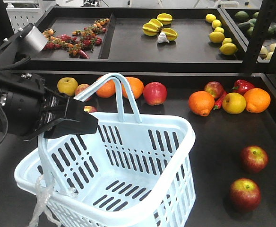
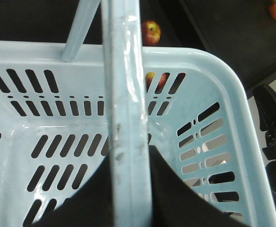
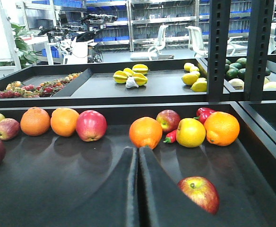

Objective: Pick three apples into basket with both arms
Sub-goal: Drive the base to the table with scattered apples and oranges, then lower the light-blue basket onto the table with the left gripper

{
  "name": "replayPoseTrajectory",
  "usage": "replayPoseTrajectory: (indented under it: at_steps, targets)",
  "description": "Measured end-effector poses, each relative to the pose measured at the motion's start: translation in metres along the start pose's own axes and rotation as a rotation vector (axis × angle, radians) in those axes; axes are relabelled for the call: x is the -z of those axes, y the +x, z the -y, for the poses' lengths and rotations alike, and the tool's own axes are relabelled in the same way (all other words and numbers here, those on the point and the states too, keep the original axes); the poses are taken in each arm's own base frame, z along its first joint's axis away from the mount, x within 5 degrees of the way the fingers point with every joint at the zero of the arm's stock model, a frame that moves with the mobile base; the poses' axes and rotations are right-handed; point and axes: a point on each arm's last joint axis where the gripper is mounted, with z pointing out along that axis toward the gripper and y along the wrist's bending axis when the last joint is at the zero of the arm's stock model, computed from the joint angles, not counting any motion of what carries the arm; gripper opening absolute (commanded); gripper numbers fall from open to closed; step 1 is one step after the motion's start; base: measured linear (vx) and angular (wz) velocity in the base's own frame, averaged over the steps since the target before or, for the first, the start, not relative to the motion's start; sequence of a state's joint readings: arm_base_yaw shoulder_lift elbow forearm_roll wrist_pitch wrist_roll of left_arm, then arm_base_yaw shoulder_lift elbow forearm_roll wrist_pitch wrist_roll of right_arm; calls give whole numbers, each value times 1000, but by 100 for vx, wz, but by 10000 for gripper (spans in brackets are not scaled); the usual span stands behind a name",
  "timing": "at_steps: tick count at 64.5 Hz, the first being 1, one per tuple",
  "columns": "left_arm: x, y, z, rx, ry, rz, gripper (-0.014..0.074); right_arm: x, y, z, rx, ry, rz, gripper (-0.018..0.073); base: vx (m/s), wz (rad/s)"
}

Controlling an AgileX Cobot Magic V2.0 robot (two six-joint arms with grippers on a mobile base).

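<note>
Left gripper clamped on 1 handle of the basket, basket at the bench's front-left corner, right gripper pressed closed on nothing, red apple and 2nd red apple near the front-right edge.

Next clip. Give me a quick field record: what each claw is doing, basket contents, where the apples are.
left claw: shut on the handle of the basket
right claw: shut, holding nothing
basket contents: no fruit inside
apples: three on the tray right of the basket, more beside the oranges at the back
</note>
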State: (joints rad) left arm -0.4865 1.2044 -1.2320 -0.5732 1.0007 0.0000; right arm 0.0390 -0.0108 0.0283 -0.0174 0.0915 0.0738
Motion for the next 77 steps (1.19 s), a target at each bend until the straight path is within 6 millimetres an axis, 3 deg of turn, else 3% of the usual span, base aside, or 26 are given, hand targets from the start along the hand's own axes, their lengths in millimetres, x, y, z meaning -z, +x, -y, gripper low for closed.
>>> replayPoseTrajectory:
  at_steps: [64, 77]
  targets:
    - [0, -2, 0, 0, 0, 22, -7, 0, 0, 0, 0, 0, 0, -4, 0, 0]
    - [0, -3, -3, -158, -38, 29, -7, 0, 0, 0, 0, 0, 0, -4, 0, 0]
